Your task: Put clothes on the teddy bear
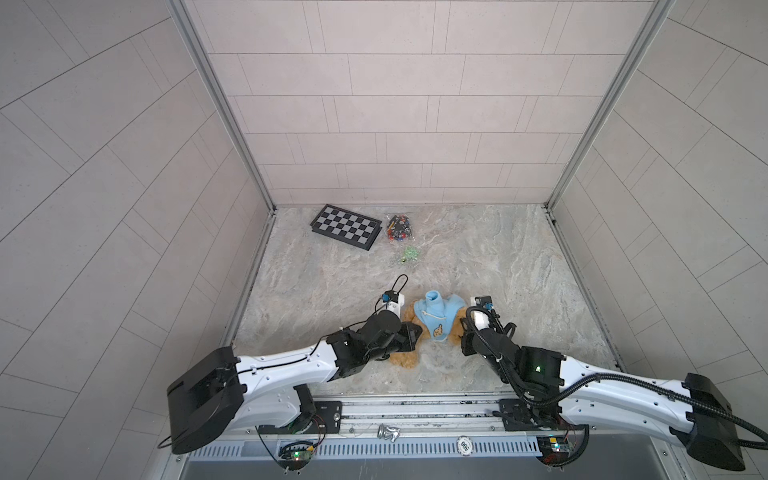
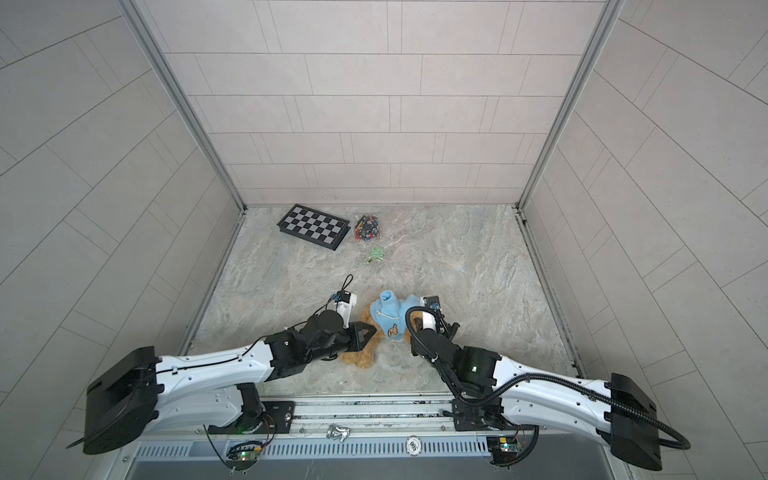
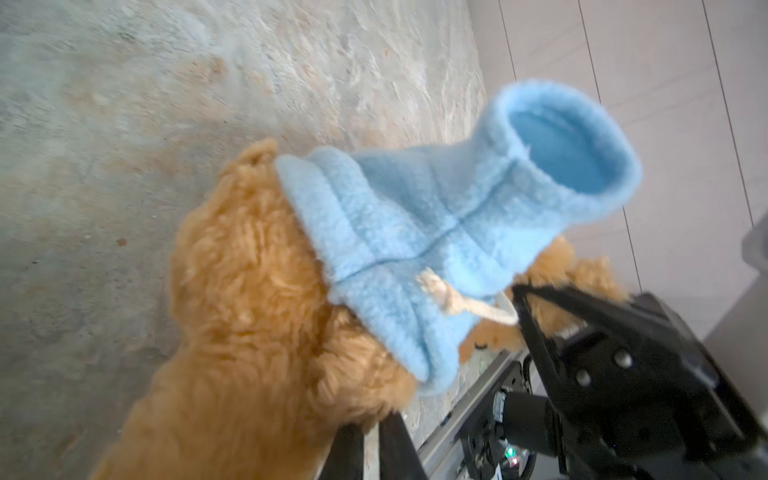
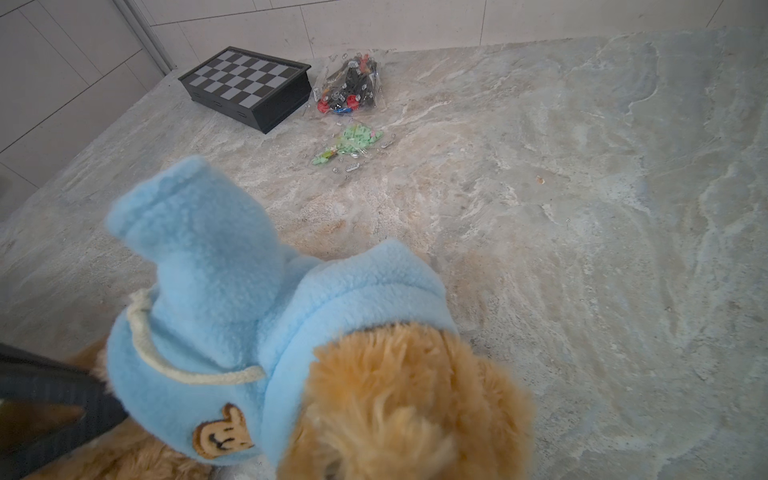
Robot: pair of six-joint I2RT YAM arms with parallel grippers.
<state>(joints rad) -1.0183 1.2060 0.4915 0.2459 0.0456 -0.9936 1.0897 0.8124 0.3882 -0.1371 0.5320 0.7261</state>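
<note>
The golden-brown teddy bear (image 1: 405, 359) (image 2: 360, 358) lies near the table's front edge, its upper body covered by the light blue hoodie (image 1: 436, 316) (image 2: 388, 318). My left gripper (image 1: 415, 332) (image 3: 372, 424) is at the bear's left side below the hoodie's hem. Its fingers are almost together, with their tips buried in fur (image 3: 249, 291). My right gripper (image 3: 528, 303) is at the bear's other side, mostly hidden under its wrist in both top views. A furry arm (image 4: 407, 395) pokes out of a sleeve (image 4: 353, 299) straight into its jaws. One empty sleeve (image 3: 561, 153) stands up.
A folded chessboard (image 1: 345, 226) lies at the back left of the marble table. Beside it is a clear bag of dark and red pieces (image 1: 400, 227), and nearer to me a small bag of green pieces (image 1: 409, 253). Tiled walls close in three sides; the arms' rail (image 1: 415, 409) runs along the front.
</note>
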